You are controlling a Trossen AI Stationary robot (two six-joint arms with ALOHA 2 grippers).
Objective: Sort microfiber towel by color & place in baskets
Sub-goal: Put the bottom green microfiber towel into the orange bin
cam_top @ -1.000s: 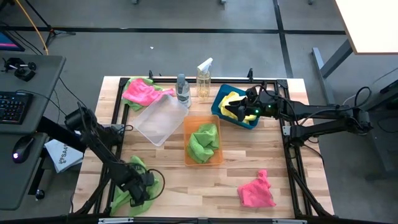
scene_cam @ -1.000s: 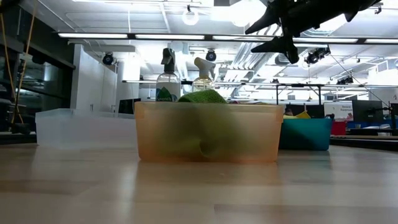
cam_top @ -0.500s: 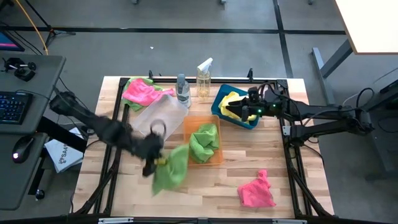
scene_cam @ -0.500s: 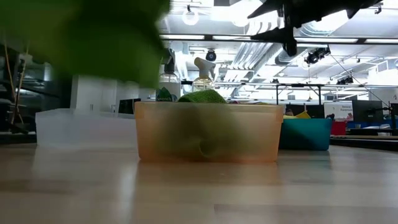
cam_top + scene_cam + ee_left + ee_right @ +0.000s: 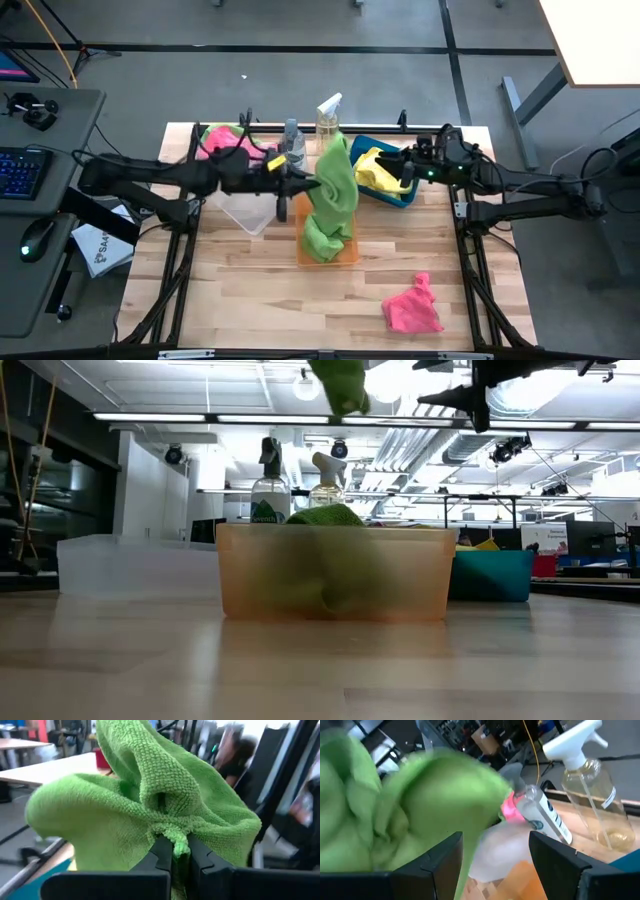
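Observation:
My left gripper (image 5: 305, 186) is shut on a lime green towel (image 5: 336, 190), which hangs in the air over the orange basket (image 5: 348, 255); its lower tip (image 5: 342, 390) shows high above the rim. Another green towel (image 5: 322, 232) lies in that basket. My right gripper (image 5: 405, 172) (image 5: 495, 865) is open over the blue basket (image 5: 352, 152), which holds a yellow towel (image 5: 378, 165). One pink towel (image 5: 410, 310) lies on the table's near right. Another pink towel (image 5: 222, 145) rests by the clear basket (image 5: 245, 208). My left gripper pinches a bunched fold of the green towel (image 5: 180, 844) between its two fingers (image 5: 161, 852), coming level from the table's left. The towel is lifted clear. It billows out beyond the fingers and hangs slack above the orange basket.
Two spray bottles (image 5: 293, 140) (image 5: 328, 120) stand at the far edge behind the baskets. A black frame rail runs along the table's far side and both flanks. Bare wood lies along the near edge (image 5: 260, 310). A desk with a keyboard stands off the table's left.
My left gripper has lifted the green towel off the table's near left corner and swung it up, toward the far edge and right, until it hangs over the orange basket. My right gripper has drawn slightly toward the table's right over the blue basket.

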